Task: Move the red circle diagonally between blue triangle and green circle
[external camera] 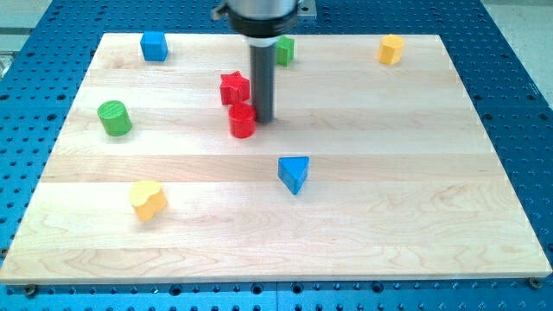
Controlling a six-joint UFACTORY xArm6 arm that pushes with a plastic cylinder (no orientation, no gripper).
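The red circle [243,122] stands on the wooden board just below a red star [234,88]. My tip [263,118] is right beside the red circle, on its right, touching or nearly touching it. The blue triangle [295,174] lies below and to the right of the red circle. The green circle [114,117] stands at the view's left, about level with the red circle.
A blue cube [154,46] is at the top left. A green block [284,50] sits at the top behind the rod. A yellow hexagon [391,49] is at the top right. A yellow heart [149,199] lies at the lower left. The board [415,207] rests on a blue perforated table.
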